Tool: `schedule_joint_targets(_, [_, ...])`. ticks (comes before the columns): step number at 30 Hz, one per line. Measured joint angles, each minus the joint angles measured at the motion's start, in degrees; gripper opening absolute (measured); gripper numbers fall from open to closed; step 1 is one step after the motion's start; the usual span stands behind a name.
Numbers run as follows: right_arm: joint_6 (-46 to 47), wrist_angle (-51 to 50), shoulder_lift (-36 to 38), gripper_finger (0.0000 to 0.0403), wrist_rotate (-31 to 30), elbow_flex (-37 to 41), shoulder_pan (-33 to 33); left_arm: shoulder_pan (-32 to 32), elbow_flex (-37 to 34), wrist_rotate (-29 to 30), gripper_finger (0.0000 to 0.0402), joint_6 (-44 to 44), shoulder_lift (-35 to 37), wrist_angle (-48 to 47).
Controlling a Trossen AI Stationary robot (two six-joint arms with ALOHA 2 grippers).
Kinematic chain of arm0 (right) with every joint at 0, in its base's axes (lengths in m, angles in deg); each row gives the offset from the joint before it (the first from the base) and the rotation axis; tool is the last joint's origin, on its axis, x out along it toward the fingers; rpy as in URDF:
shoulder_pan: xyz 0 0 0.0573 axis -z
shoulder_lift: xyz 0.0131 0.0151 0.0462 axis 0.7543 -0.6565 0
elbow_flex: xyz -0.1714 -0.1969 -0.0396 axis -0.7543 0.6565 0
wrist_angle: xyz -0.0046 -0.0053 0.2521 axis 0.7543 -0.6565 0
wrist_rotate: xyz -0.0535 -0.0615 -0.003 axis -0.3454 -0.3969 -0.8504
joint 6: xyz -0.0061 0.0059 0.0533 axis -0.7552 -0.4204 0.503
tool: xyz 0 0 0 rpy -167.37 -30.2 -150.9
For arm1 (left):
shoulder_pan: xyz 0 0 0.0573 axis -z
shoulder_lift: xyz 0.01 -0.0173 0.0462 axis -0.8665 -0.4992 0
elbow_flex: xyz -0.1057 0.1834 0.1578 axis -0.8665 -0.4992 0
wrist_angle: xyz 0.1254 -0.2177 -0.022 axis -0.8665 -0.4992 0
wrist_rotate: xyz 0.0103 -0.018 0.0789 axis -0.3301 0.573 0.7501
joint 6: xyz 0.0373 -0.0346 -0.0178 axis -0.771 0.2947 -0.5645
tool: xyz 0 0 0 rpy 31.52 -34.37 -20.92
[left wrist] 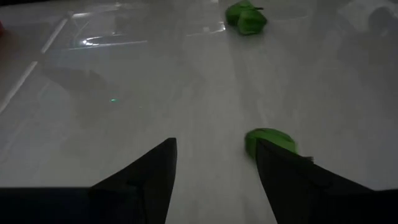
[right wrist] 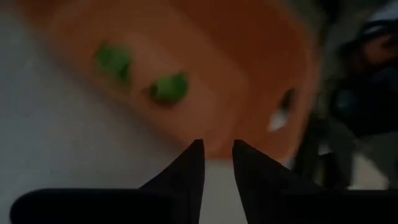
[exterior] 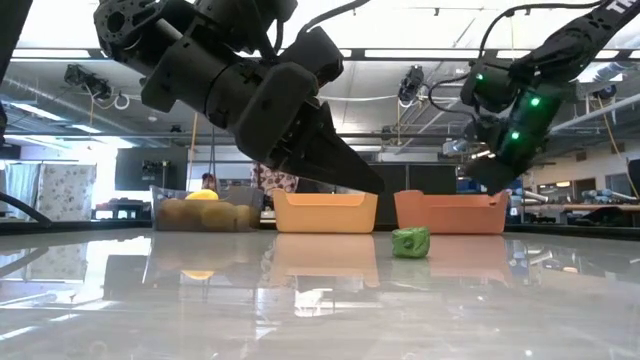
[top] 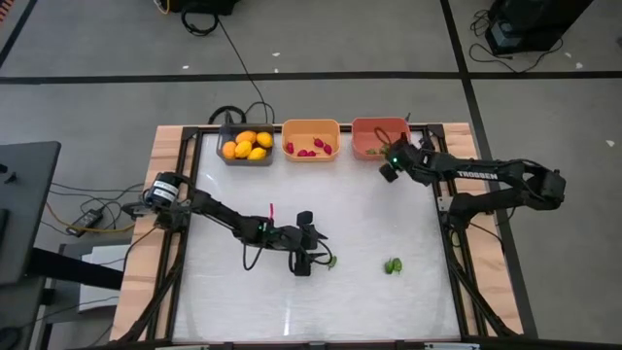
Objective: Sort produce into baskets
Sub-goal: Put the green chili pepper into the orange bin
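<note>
Three bins stand along the far edge. The dark grey bin holds yellow-orange fruits. The orange bin holds red bits. The salmon-red bin holds green bits. Three green pieces lie on the table, one beside my left gripper and two touching each other farther right. My left gripper is open and low over the table, with the near green piece beyond the tip of one finger. My right gripper hovers at the salmon-red bin's near edge, fingers close together and empty. My left gripper is above the near green piece and short of it. It does not touch the piece. The piece lies on the table, mostly outside the gap between the fingers. The fingers slant down toward the table's right side.
The white tabletop is bare between the bins and the three green pieces. A wooden frame borders the table. Cables lie behind the bins. In the low view one green piece sits in front of the orange bin and the salmon-red bin.
</note>
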Motion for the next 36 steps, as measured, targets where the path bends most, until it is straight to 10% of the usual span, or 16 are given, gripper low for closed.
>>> schedule_joint_targets(4, [-2.7,6.0,0.0,0.0093,-1.1,0.0,1.9,0.0,0.0,-0.2,0.0224,0.7,0.0,0.0])
schedule_joint_targets(15, [4.0,13.2,0.0,0.0101,22.1,0.0,-7.1,0.9,-0.1,-12.9,0.0224,-0.3,-1.7,4.9])
schedule_joint_targets(36, [8.1,17.2,0.0,0.0099,21.4,0.0,-24.6,1.2,0.2,-2.3,0.0162,4.3,-8.9,13.3])
